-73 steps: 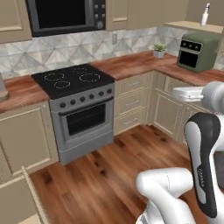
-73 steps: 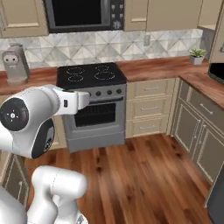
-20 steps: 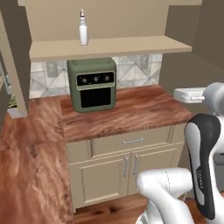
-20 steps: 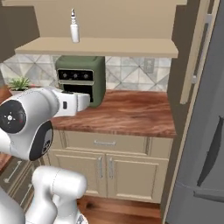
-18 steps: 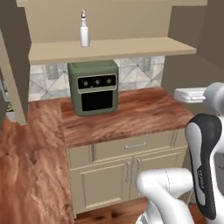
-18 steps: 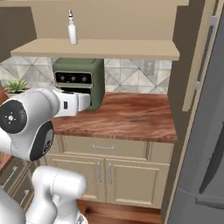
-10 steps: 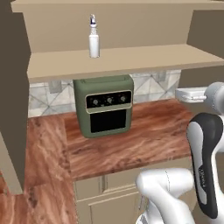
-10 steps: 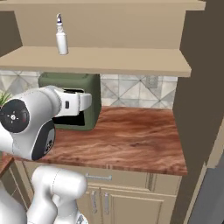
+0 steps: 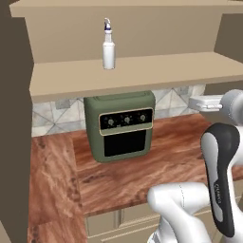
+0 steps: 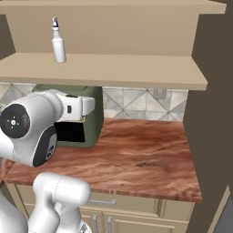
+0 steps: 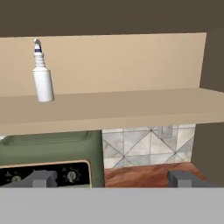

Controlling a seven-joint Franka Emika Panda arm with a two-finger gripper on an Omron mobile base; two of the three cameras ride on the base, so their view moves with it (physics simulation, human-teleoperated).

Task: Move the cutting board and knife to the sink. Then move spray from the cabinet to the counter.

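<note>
Hand view puts the spray (image 11: 42, 73) up and to the left of the gripper (image 11: 113, 178), standing upright on the cabinet (image 11: 131, 105) shelf, well apart from my fingertips (image 11: 41, 178), which sit spread wide with nothing between them. From the left base view the spray (image 9: 108, 46) stands near the middle of the shelf, above a green countertop oven (image 9: 121, 124); from the right base view it (image 10: 58, 42) is above and slightly left of the hand. I judge the step in hand to be the reach for the bottle, the sink part being out of sight from here. To do it well I would raise the hand to shelf height first, then shift left until the bottle centres between the fingers, and only then advance. Approach should be level, aimed at the bottle's wider body, not its narrow neck. The shelf's front edge and the oven top below are the collision risks. The bottle looks light and tall, so a glancing touch could tip it. The counter (image 10: 141, 159) to the right of the oven offers bare room for setting it down.
</note>
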